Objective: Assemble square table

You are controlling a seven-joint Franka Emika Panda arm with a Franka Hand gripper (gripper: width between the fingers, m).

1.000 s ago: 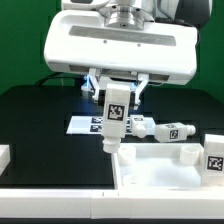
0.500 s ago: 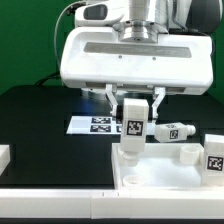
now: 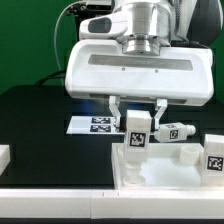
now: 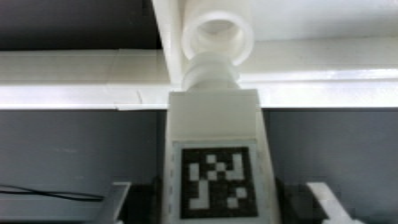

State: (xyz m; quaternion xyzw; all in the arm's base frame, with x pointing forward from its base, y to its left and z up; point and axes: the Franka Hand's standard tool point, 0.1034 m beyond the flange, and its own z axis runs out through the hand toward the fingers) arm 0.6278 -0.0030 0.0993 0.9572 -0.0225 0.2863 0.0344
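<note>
At the exterior view's left edge a white piece (image 3: pixel 3 155) sits on the black table (image 3: pixel 40 120). Next lies the marker board (image 3: pixel 100 123), flat, just behind the top's left corner. The arm comes down from above, its wide white wrist body tilted and the gripper (image 3: pixel 137 117) pointing down at a slant. Its jaws are clamped on an upright leg (image 3: pixel 137 132), tag toward the camera. The leg's lower end is at the near left corner of the top (image 3: pixel 165 178); whether they touch I cannot tell. To the right a second leg (image 3: pixel 172 132) lies on its side, and a third leg (image 3: pixel 214 157) stands at the right edge. In the wrist view the fingers (image 4: pixel 125 203) flank the held leg (image 4: pixel 217 120).
</note>
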